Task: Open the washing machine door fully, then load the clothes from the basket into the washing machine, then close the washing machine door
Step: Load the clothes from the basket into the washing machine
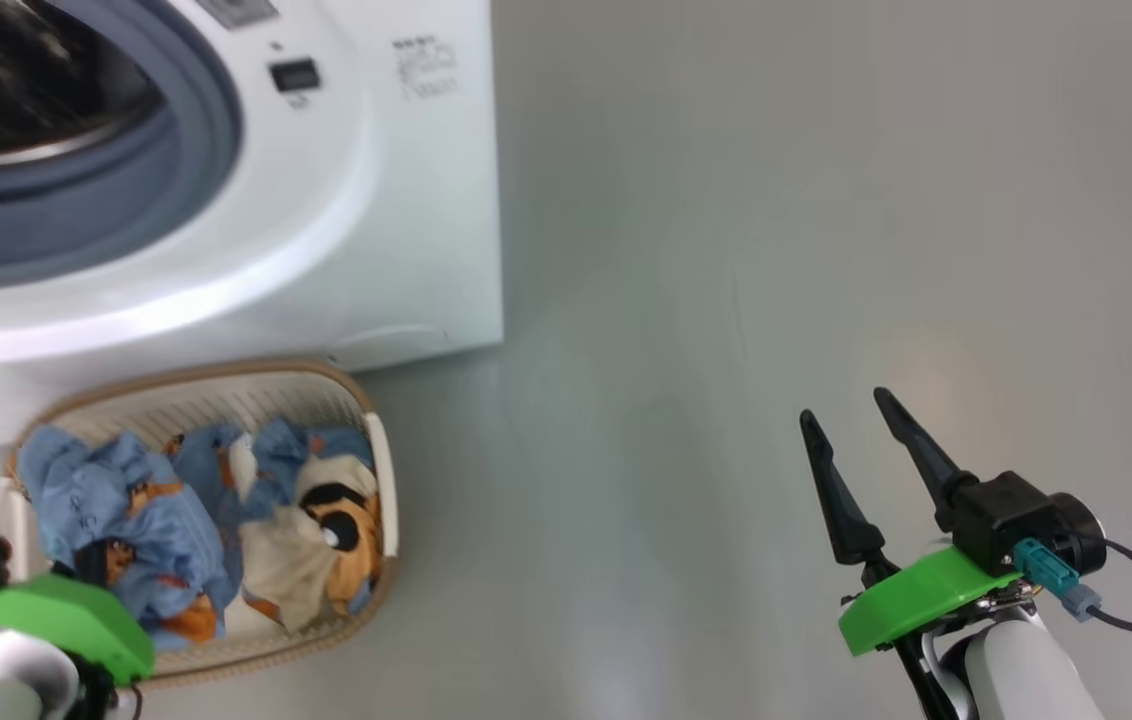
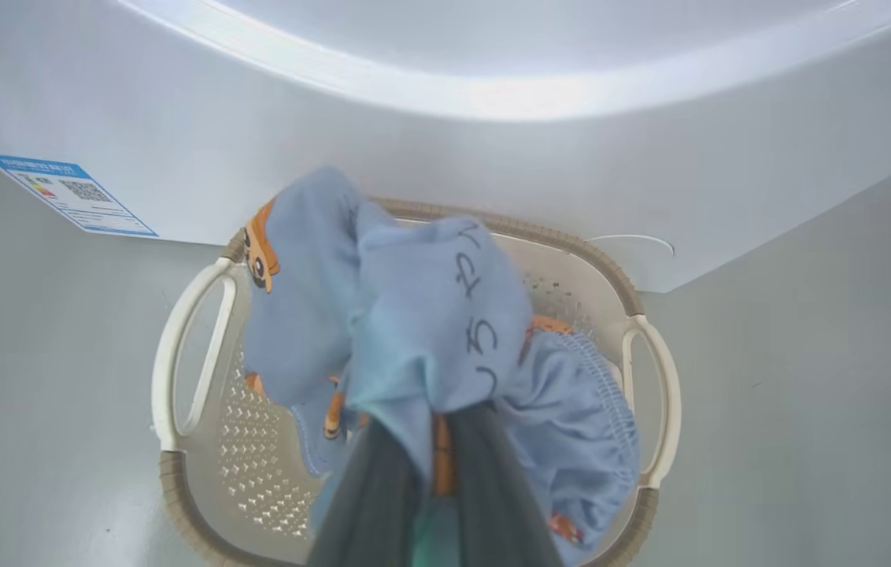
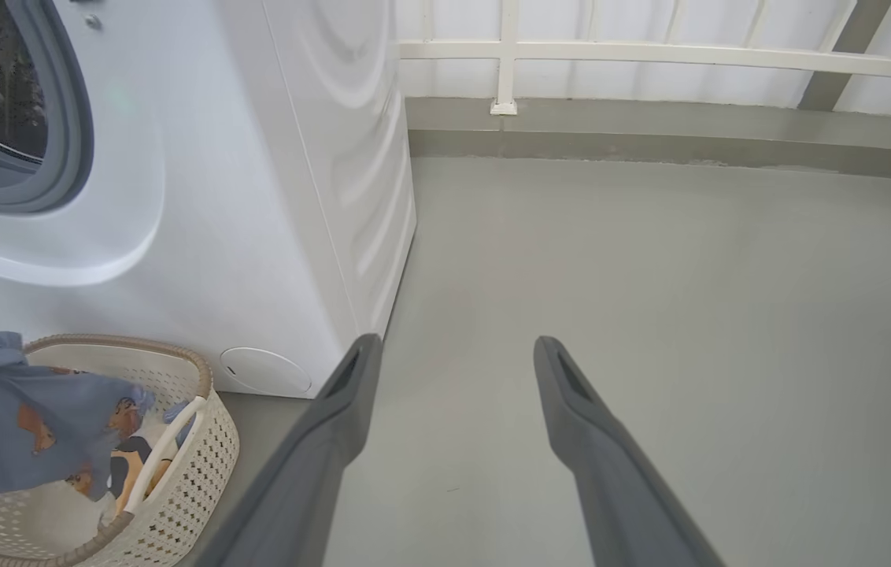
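Note:
The white washing machine (image 1: 406,200) stands with its grey ring and drum (image 1: 26,90) exposed; its door is out of view. The cream basket (image 1: 381,470) sits on the floor against the machine's front. In it lie light blue clothes (image 1: 126,520) and a cream and orange piece (image 1: 326,540). My left gripper (image 2: 436,441) is shut on a bunch of the light blue clothes (image 2: 414,315), held a little above the basket (image 2: 178,346). My right gripper (image 1: 844,405) is open over bare floor well to the right, with nothing between its fingers (image 3: 351,394).
A blue energy sticker (image 2: 72,193) marks the machine's lower front. Grey floor (image 1: 726,300) stretches to the right of the machine. A white railing (image 3: 650,55) on a low kerb closes off the far side.

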Motion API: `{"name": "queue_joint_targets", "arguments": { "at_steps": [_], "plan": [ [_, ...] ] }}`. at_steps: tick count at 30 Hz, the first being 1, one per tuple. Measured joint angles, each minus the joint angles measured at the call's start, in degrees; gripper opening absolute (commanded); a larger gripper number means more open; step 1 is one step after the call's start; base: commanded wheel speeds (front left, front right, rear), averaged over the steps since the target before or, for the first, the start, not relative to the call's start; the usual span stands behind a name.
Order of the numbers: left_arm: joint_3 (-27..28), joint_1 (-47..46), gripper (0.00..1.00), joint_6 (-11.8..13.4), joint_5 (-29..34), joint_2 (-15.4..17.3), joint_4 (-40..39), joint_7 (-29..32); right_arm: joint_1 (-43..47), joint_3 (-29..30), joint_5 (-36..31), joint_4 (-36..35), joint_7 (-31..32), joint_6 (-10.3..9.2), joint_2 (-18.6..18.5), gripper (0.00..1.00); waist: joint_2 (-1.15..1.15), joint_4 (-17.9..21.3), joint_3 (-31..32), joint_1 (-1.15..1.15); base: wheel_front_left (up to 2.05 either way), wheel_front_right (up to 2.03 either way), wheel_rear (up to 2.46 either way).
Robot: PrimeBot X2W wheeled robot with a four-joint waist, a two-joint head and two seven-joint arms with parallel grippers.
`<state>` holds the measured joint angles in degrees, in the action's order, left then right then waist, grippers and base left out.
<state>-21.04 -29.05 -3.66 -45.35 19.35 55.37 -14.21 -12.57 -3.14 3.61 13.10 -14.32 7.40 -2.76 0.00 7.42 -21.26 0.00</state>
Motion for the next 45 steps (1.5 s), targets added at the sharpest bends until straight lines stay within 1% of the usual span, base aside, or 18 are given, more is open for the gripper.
{"name": "queue_joint_targets", "arguments": {
  "at_steps": [4, 9, 13, 20, 27, 32, 38, 45],
  "plan": [
    [4.4, 5.4, 0.0, 1.4, 5.4, -0.2, -6.9, 0.0, 1.2, 0.1, 0.0, 0.7, 0.0, 0.0, 0.0, 1.0, 0.0, -1.3, 3.3, 0.0, 0.0, 0.0, 0.0],
    [10.8, 10.8, 0.0, 2.0, 11.2, -1.7, -16.4, 0.0, 2.8, 0.3, 0.0, 1.4, 0.0, 0.0, 0.0, 1.0, 0.0, -3.0, 7.1, 0.0, 0.0, 0.0, 0.0],
    [14.9, 15.5, 0.0, 1.9, 15.3, -3.9, -22.6, 0.0, 4.0, 0.5, 0.1, 1.7, 0.0, 0.0, 0.0, 1.0, 0.0, -4.3, 10.0, 0.0, 0.0, 0.0, 0.0],
    [19.4, 22.1, 0.0, -0.2, 20.8, -7.8, -30.1, 0.0, 6.7, 1.3, 0.1, 2.4, 0.0, 0.0, 0.0, 1.0, 0.0, -6.2, 14.8, 0.0, 0.0, 0.0, 0.0],
    [22.1, 27.4, 0.0, -1.7, 24.2, -11.6, -34.8, 0.0, 8.4, 1.5, 0.1, 2.6, 0.0, 0.0, 0.0, 1.0, 0.0, -7.7, 19.2, 0.0, 0.0, 0.0, 0.0],
    [23.4, 30.4, 0.0, -2.8, 25.8, -13.8, -37.7, 0.0, 10.1, 1.5, 0.2, 2.6, 0.0, 0.0, 0.0, 1.0, 0.0, -8.4, 21.5, 0.0, 0.0, 0.0, 0.0],
    [24.5, 31.9, 0.0, -3.3, 26.6, -15.1, -39.3, 0.0, 10.5, 1.4, 0.5, 2.6, 0.0, 0.0, 0.0, 1.0, 0.0, -8.9, 22.8, 0.0, 0.0, 0.0, 0.0],
    [25.2, 32.6, 0.0, -3.7, 27.5, -15.6, -40.1, 0.0, 10.5, 0.6, 0.6, 2.7, 0.0, 0.0, 0.0, 1.0, 0.0, -8.6, 23.5, 0.0, 0.0, 0.0, 0.0]
  ]
}}
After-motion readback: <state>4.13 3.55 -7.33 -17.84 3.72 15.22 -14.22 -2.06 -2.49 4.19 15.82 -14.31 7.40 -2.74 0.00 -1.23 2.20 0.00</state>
